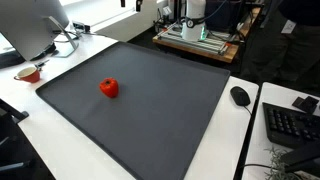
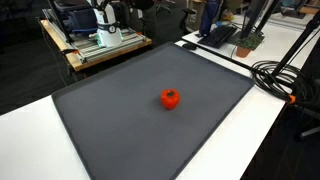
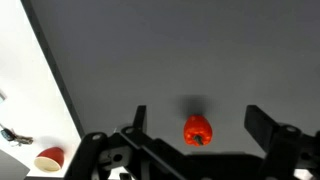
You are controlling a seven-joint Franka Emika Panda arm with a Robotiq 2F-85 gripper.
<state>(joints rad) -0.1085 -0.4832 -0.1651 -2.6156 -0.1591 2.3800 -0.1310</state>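
- Hanging above the grey mat [image 3: 150, 60], the gripper [image 3: 200, 118] has its jaws wide apart.
- In the wrist view the red pepper [image 3: 198, 129] lies on the mat between the two fingers and touches neither.
- In both exterior views the red pepper [image 1: 108, 88] [image 2: 171, 98] sits near the mat's middle.
- A small red mug [image 3: 48, 158] stands well apart on the white table [image 3: 20, 80].

Soft, even overhead light fills both exterior views, so the white counter [image 1: 228, 135] reads bright and nearly washed out along its edges, while the grey mat [image 1: 150, 100] stays dull and matte. In the wrist view the red pepper [image 3: 198, 129] casts a faint, blurred shadow just above itself. All the pictures are coarse, and fine detail is smeared.
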